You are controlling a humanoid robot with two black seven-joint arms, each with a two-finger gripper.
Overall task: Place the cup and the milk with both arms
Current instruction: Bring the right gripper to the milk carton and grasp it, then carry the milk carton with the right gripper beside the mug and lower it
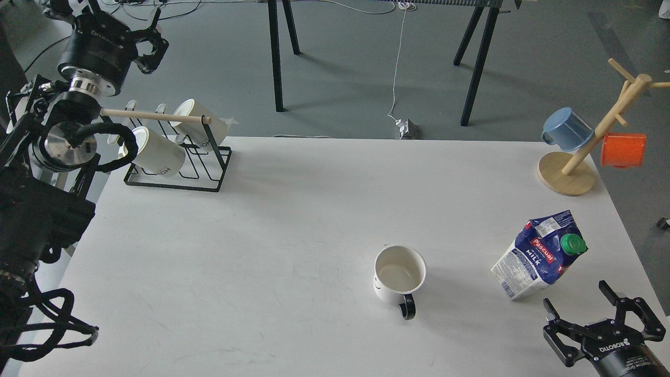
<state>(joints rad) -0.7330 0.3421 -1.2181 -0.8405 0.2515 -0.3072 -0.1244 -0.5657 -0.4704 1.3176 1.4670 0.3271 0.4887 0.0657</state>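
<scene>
A white cup (399, 275) with a black handle stands upright and empty in the table's front middle, handle toward me. A blue milk carton (539, 256) with a green cap stands crumpled and leaning to the cup's right. My right gripper (576, 296) is open and empty at the bottom right, just in front of the carton and clear of it. My left gripper (107, 21) is raised at the far left, above and behind the mug rack, fingers spread and empty.
A black wire rack (178, 173) with white mugs (157, 154) stands at the table's back left. A wooden mug tree (568, 175) with a blue cup (568, 128) and an orange cup (623, 149) stands at the back right. Black table legs stand on the floor behind.
</scene>
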